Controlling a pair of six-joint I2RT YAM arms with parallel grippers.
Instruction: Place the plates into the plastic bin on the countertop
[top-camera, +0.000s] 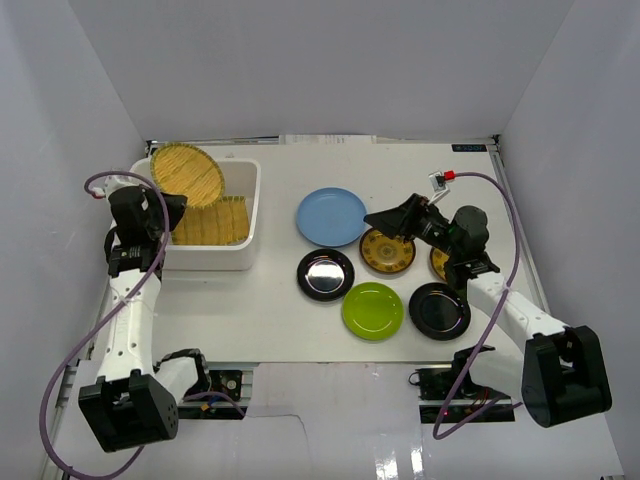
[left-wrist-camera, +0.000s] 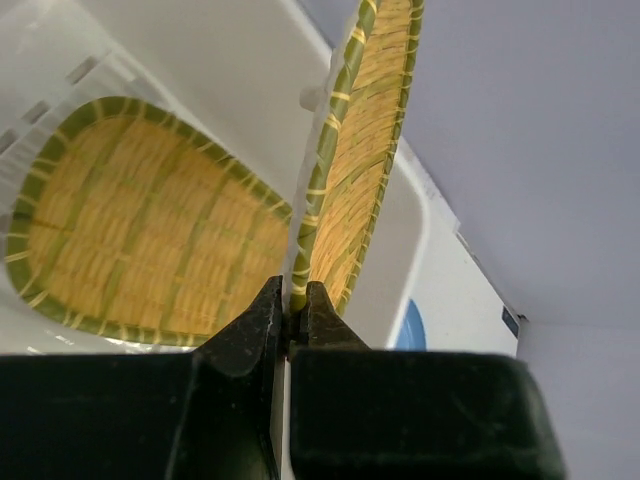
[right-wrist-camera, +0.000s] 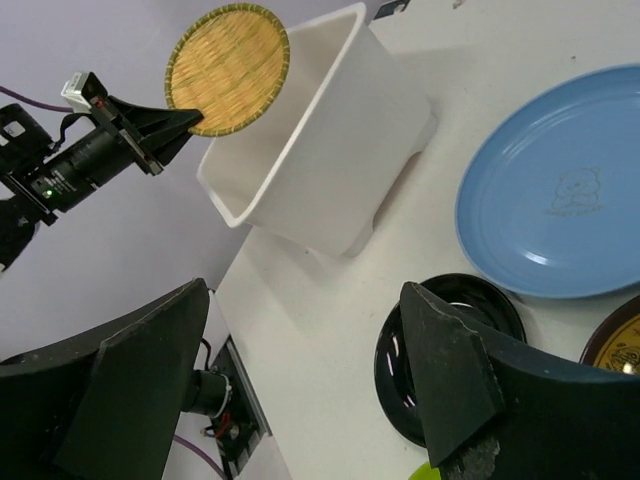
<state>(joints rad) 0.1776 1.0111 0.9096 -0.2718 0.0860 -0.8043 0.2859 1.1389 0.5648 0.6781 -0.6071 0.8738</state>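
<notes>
Left gripper (left-wrist-camera: 293, 300), fingers pinching the rim of a woven-bamboo plate (left-wrist-camera: 360, 150) held on edge over the plastic bin (top-camera: 210, 258). A second woven plate (left-wrist-camera: 140, 230) lies inside the bin. Right gripper (right-wrist-camera: 300, 390), fingers spread, hovers right of the bin above the countertop (top-camera: 270, 310). Blue plate (top-camera: 332, 216), green plate (top-camera: 373, 310), black plates (top-camera: 326, 274) and gold-patterned plate (top-camera: 388, 252) rest right of the bin.

The left arm (top-camera: 128, 305) and right arm (top-camera: 510, 310) have smooth white links, black cylindrical joints and blocky black bases (top-camera: 128, 410). A purple cable (top-camera: 517, 250) runs along each. The right gripper (right-wrist-camera: 300, 290) has matte black wedge-shaped fingers (right-wrist-camera: 150, 370), one tip scuffed pale. A tiny green light (right-wrist-camera: 40, 188) glows on the left wrist.
</notes>
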